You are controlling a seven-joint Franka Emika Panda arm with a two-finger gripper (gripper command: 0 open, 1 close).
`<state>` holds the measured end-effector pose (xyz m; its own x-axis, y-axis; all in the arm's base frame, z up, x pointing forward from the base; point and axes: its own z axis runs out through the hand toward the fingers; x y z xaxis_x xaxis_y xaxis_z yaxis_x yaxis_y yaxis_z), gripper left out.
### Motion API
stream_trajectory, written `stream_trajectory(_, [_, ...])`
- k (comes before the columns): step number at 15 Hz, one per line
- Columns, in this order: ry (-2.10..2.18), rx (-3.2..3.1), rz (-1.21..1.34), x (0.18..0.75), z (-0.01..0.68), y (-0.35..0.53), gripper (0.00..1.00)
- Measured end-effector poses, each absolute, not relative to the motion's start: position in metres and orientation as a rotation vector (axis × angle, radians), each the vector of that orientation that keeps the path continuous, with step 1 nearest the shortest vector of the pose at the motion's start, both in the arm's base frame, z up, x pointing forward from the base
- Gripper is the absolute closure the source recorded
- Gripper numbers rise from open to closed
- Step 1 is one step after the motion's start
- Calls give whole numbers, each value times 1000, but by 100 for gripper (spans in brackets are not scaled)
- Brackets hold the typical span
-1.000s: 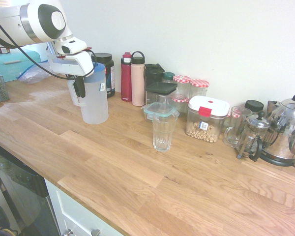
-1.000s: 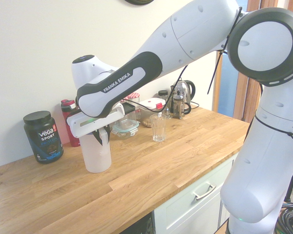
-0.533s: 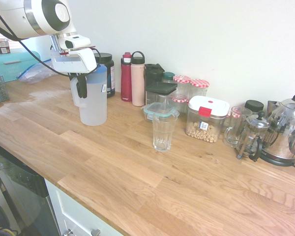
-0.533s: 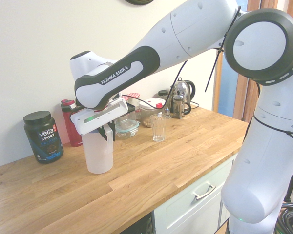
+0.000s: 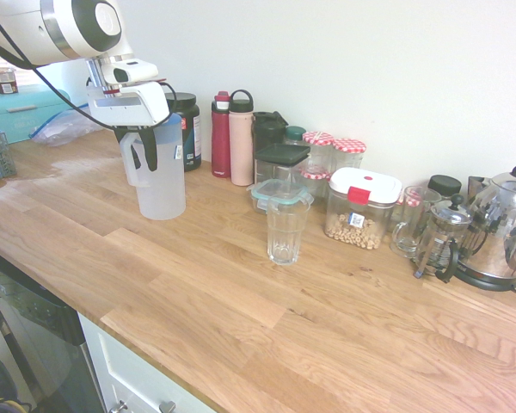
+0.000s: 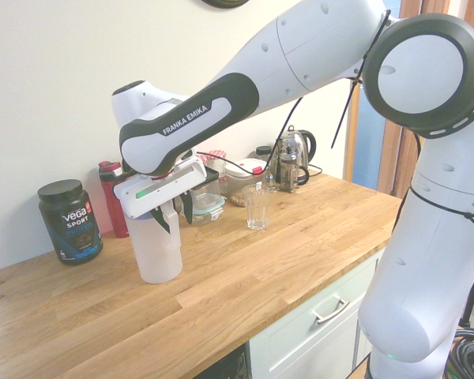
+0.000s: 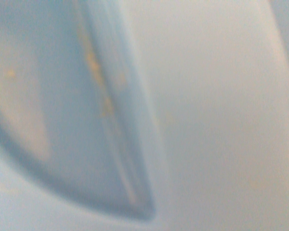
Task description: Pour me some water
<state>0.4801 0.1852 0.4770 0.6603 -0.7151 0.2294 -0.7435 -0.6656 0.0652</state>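
Note:
The tall frosted-white jug [image 5: 162, 185] with a pale blue lid stands upright on the wooden counter [image 5: 198, 292], also seen from the other side [image 6: 158, 253]. Its water cannot be made out through the frosted wall. My gripper [image 5: 138, 146] hangs over the jug's handle side, open, with one dark finger on either side of the handle [image 5: 131, 172]; in the second exterior view it [image 6: 172, 215] also shows spread fingers. An empty clear glass [image 5: 285, 228] stands to the jug's right, well apart from it. The wrist view is filled by the blurred jug [image 7: 207, 96].
Along the wall stand a black tub [image 5: 187, 129], red and pink bottles [image 5: 230, 138], several jars and food boxes [image 5: 361, 206], a glass mug [image 5: 413, 222], a French press [image 5: 443, 237] and a steel kettle [image 5: 503, 228]. The counter's front edge runs bottom left.
The fingers, together at the jug's handle half a second ago, have spread apart. The jug shifted slightly left over the last second and now stands still.

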Motion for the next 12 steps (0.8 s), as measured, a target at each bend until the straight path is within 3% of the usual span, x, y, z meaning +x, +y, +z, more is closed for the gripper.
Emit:
stream_trajectory(8, [-1069, 2896, 142, 467, 495, 188, 0])
stream_trajectory(12, [-997, 2903, 97, 429, 522, 169, 0])
